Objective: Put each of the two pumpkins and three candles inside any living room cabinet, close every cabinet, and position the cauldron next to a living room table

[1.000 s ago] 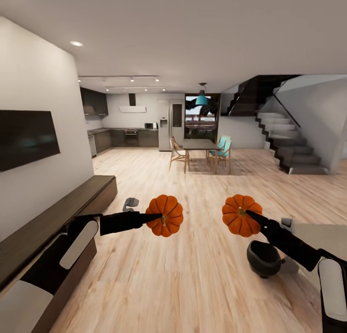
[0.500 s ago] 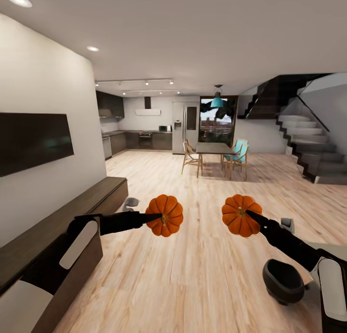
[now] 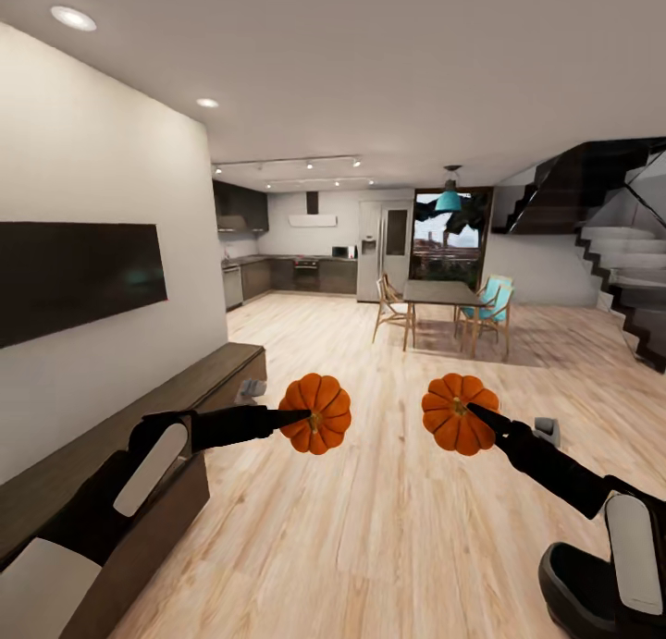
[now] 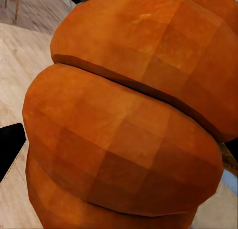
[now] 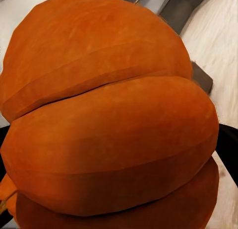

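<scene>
Two orange ribbed pumpkins are held up in front of me over the wood floor. My left gripper (image 3: pixel 310 420) is shut on one pumpkin (image 3: pixel 329 400), seen close up in the left wrist view (image 4: pixel 124 129). My right gripper (image 3: pixel 465 410) is shut on the other pumpkin (image 3: pixel 442 421), seen close up in the right wrist view (image 5: pixel 109 124). The long low dark-brown cabinet (image 3: pixel 111 436) runs along the wall beside my left arm, one drawer pulled out. The black cauldron (image 3: pixel 573 588) sits on the floor by my right forearm, partly hidden by it. Two small grey stubs beside the grippers are parts of my own arms.
A dark TV panel (image 3: pixel 74 278) hangs on the white wall above the cabinet. Far ahead are a dining table with chairs (image 3: pixel 444 297) and a kitchen (image 3: pixel 305 269). A staircase (image 3: pixel 629 278) rises at the right. Open wood floor lies between me and them.
The whole view has swung, so the room slid rightward and the cauldron moved toward the picture's lower right corner. Both arms hold the same pose, each with its pumpkin.
</scene>
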